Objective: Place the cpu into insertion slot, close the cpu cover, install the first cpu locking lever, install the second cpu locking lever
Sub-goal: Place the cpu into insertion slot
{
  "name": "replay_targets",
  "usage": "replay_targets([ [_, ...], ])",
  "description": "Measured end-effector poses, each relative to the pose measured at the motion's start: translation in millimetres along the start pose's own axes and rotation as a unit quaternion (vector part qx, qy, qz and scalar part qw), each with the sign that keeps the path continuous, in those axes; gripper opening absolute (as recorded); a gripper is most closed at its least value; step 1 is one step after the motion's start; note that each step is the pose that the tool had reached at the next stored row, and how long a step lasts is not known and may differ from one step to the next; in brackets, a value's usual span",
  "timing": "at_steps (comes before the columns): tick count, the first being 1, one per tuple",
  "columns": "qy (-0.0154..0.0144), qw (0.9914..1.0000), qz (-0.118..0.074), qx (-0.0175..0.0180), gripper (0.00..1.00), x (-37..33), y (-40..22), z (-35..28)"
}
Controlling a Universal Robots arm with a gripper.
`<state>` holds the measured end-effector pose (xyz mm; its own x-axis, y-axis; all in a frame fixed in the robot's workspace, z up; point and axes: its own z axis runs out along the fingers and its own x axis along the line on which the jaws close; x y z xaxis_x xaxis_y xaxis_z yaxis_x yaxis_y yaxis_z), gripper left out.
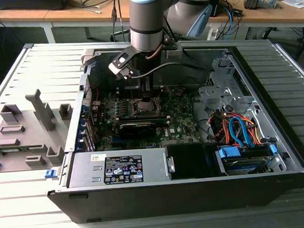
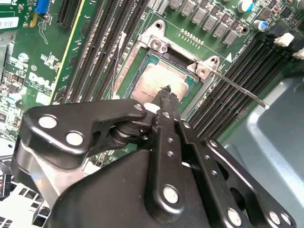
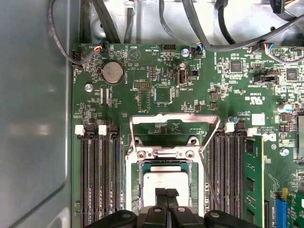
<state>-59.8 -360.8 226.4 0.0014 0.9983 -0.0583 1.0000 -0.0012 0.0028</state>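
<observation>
**Ribbed grey table, one case, a cluster of holders**

The pale grey metal table (image 1: 24, 215) has a top of long parallel ribs running across the exterior view. A black desktop computer case (image 1: 172, 198) with its top side open lies flat on it, taking up the middle and the exterior view's right. On the exterior view's left stand several grey plastic fixture blocks (image 1: 8, 130), among them a tall upright grey post (image 1: 39, 106). A small blue clip (image 1: 51, 173) sits just beside the case's near corner (whether it rests on the table or belongs to the case is unclear).
</observation>
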Motion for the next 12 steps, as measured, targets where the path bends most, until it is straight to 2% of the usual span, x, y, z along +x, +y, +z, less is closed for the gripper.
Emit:
replay_targets([
  [12,0.0014,1.0,0.0,0.0,0.11,-0.6,0.0,-10.7],
])
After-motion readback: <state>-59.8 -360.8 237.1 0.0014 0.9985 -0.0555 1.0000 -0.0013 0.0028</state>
